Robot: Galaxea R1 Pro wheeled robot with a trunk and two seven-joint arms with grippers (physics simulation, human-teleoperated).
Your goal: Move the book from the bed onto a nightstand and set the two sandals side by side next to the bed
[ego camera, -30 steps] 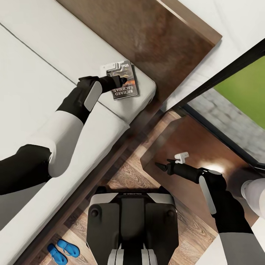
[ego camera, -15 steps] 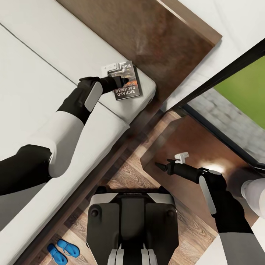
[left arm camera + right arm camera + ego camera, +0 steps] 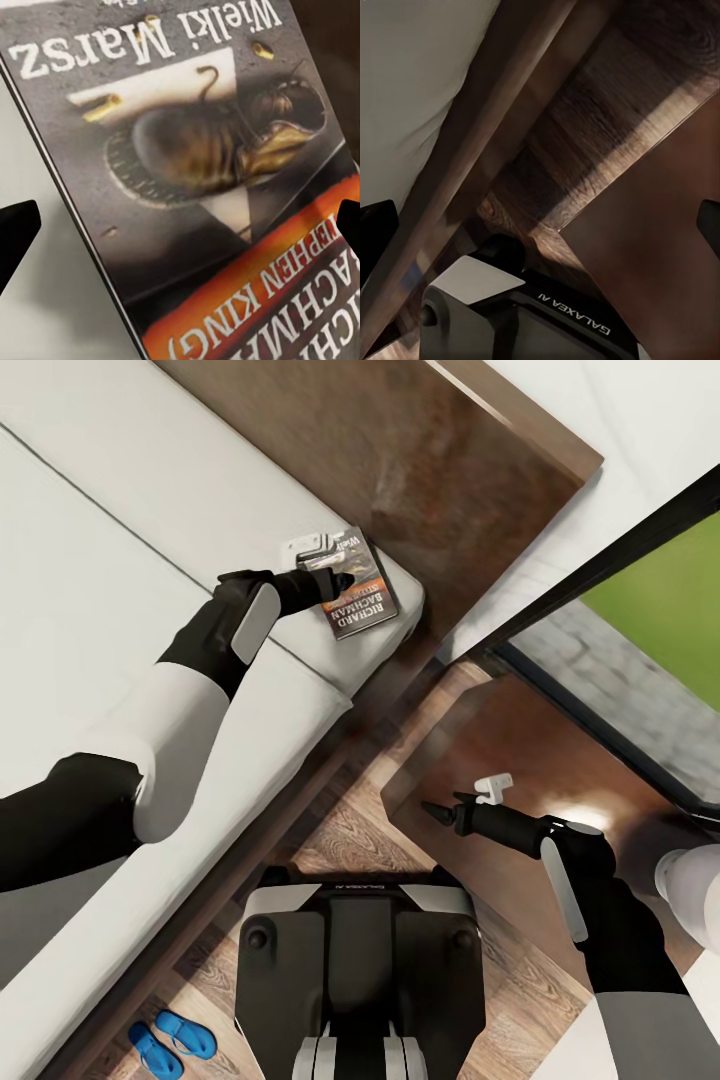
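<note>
The book (image 3: 362, 586), a thin paperback with a grey cover, orange band and white lettering, lies flat near the corner of the bed's mattress (image 3: 110, 550). My left gripper (image 3: 322, 561) stands open over the book's middle, one finger on each side. In the left wrist view the cover (image 3: 195, 172) is very close, with dark fingertips (image 3: 18, 231) far apart at the picture's edges. My right gripper (image 3: 462, 800) hangs open and empty above the nightstand (image 3: 520, 745). Two blue sandals (image 3: 171, 1040) lie side by side on the floor by the bed frame.
The dark brown headboard (image 3: 400, 450) runs behind the mattress. Black-framed glass (image 3: 640, 560) with green lawn stands at the right. My base (image 3: 360, 970) sits on the plank floor between bed and nightstand. The right wrist view looks down at the bed frame (image 3: 510, 142) and base.
The book has turned and slid a little toward the mattress corner, and my left gripper has shifted slightly with it. The right arm has not moved.
</note>
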